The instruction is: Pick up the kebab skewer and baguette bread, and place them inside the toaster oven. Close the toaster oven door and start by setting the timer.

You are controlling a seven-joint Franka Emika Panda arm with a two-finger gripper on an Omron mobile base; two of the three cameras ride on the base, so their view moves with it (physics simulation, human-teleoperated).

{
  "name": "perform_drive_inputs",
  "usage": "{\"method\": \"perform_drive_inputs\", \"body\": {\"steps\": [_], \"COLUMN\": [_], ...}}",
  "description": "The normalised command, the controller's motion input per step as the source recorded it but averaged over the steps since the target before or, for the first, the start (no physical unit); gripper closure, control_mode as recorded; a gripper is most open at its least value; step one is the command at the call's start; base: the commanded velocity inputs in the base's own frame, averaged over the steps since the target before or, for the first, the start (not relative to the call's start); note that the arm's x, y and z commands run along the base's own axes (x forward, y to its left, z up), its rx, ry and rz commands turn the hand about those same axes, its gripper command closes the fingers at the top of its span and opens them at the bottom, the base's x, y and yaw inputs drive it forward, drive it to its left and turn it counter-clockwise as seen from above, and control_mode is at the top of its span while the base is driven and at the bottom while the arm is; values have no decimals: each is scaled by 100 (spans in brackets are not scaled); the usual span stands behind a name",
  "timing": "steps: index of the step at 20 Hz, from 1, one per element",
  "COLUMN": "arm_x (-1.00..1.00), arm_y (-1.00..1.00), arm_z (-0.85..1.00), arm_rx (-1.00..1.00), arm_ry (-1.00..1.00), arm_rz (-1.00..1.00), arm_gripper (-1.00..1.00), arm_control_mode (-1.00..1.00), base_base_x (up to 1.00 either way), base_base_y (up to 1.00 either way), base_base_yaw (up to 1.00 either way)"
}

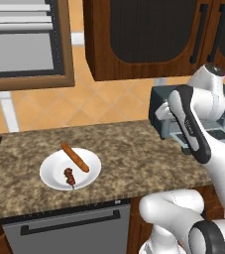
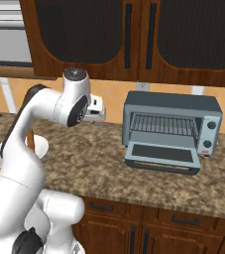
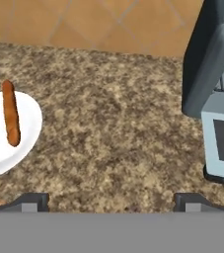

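You have the long slim orange-brown baguette bread (image 1: 75,157) lying slantwise on a round white plate (image 1: 52,176), its far end reaching just past the plate's far-left rim. Beside it, toward the near edge, lies the short kebab skewer (image 1: 69,176), a thin stick carrying small dark red and brown chunks; whether the two touch cannot be told. The plate sits on the speckled brown granite counter (image 1: 134,149), left of centre.

Your boxy grey-blue toaster oven (image 2: 171,126) stands well apart to the right on the same counter, near the wall. Its wire rack is exposed, and the toaster oven door (image 2: 162,158), a dark glass panel in a grey frame, lies folded down flat toward you. Two round knobs sit on the right front panel with a small red mark below them; no lettering is legible.

Your gripper (image 3: 111,200) hangs above bare counter between plate and oven, fingers (image 3: 32,200) spread wide apart, holding nothing.
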Motion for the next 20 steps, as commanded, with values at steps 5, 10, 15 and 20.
{"method": "perform_drive_inputs", "body": {"steps": [5, 10, 15, 20], "arm_x": [5, 25, 43, 55], "arm_y": [-100, -93, -62, -49], "arm_z": [-35, -41, -32, -16], "arm_rx": [0, 0, 2, 6], "arm_ry": [-30, -19, -24, -24], "arm_rz": [23, 18, 7, 0], "arm_gripper": [-100, -100, -100, -100], "arm_control_mode": [-100, -100, -100, -100], "base_base_x": [0, 0, 0, 0], "base_base_y": [0, 0, 0, 0], "base_base_yaw": [0, 0, 0, 0]}}
